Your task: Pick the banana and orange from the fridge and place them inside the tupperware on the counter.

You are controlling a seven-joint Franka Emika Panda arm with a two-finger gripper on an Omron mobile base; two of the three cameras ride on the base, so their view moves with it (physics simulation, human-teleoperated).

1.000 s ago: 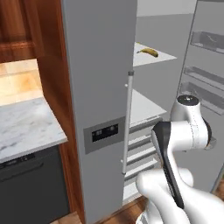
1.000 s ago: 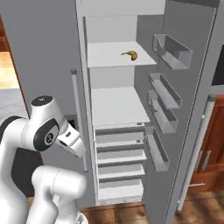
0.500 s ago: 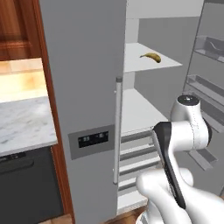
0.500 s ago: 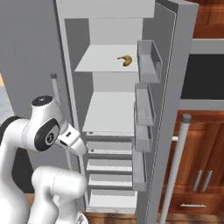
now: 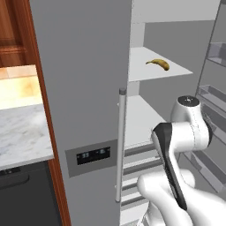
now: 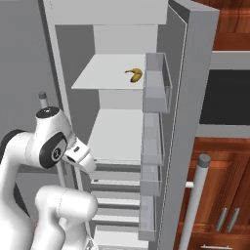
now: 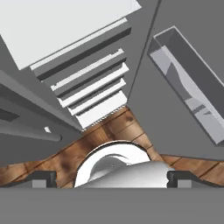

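Legible text, labels, brands, numbers: none that I can read. Item: the fridge (image 5: 84, 88), door front, carries one small dark display panel (image 5: 92, 156) beside the long bar handle (image 5: 119, 145); it shows a few pale marks (too small and blurred for me to make out as letters or digits). No other printed surface noted

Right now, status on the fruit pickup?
Gripper open, empty, aimed down at floor. Banana on upper fridge shelf, door open. No orange seen. Path clear.
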